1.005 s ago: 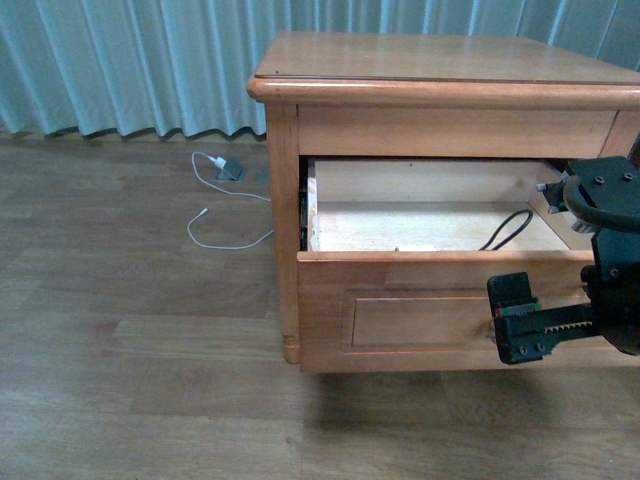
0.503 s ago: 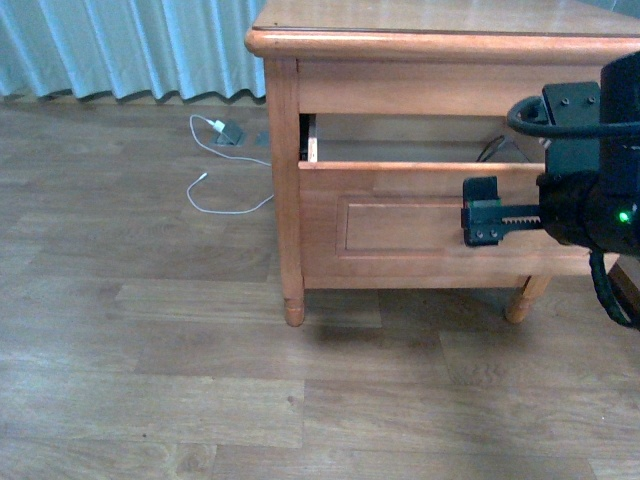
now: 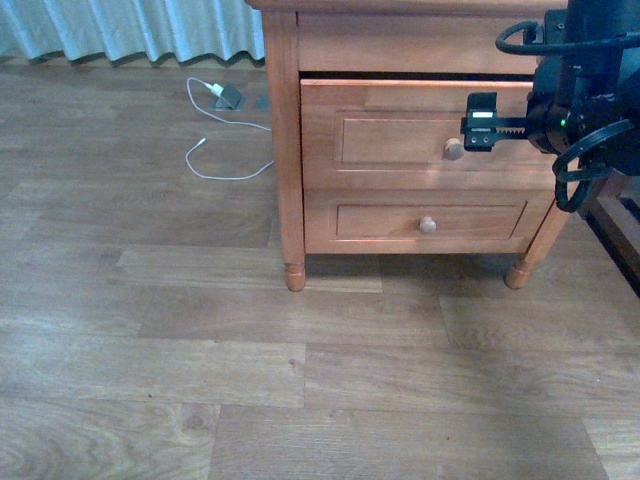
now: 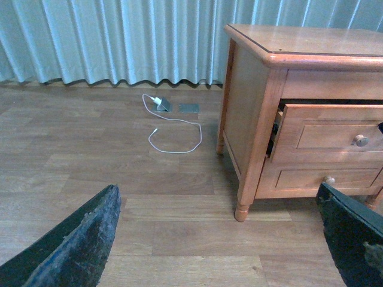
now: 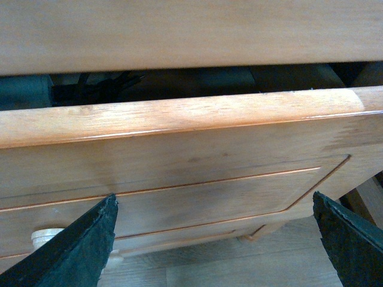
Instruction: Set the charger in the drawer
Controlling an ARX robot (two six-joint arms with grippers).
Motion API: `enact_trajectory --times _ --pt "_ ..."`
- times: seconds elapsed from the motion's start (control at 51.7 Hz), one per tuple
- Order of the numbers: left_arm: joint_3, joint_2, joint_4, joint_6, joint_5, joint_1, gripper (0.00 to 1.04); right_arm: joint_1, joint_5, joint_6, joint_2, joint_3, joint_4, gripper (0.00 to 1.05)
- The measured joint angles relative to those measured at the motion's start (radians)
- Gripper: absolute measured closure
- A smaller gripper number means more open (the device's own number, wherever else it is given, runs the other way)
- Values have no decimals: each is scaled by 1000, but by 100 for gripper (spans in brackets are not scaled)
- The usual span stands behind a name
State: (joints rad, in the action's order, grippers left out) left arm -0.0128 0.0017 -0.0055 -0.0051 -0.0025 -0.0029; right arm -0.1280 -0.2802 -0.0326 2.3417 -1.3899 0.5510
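Note:
The upper drawer of the honey-brown nightstand stands out only a narrow gap, and its pale knob shows. My right gripper is open, right in front of the drawer's front panel, beside the knob. In the right wrist view the open right gripper faces the drawer front. A dark gap shows above the drawer's top edge, with a bit of the charger's black cable in it. The white plug block is hidden. My left gripper is open and empty over the floor, left of the nightstand.
The lower drawer is shut. A white plug with a thin white cable lies on the wooden floor left of the nightstand, near the blue-green curtain. Dark furniture stands at the right edge.
The upper drawer has gone from wide open to nearly shut. My right gripper stayed at its front panel. The charger's cable, seen lying inside before, is now hidden in the front view.

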Motion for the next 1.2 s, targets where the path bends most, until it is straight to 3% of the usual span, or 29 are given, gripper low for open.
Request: enact_trajectory --times 0.367,0.619,0.928,1.198 --pt "0 0 0 0 0 0 6 1 -18 -1 87 -162 -48 8" --pt "0 0 0 0 0 0 6 2 -11 -6 98 -164 -30 8" --pt "0 0 0 0 0 0 6 2 172 -5 -299 335 -10 8" --pt "0 0 0 0 0 0 6 11 253 -18 -837 718 -194 8"
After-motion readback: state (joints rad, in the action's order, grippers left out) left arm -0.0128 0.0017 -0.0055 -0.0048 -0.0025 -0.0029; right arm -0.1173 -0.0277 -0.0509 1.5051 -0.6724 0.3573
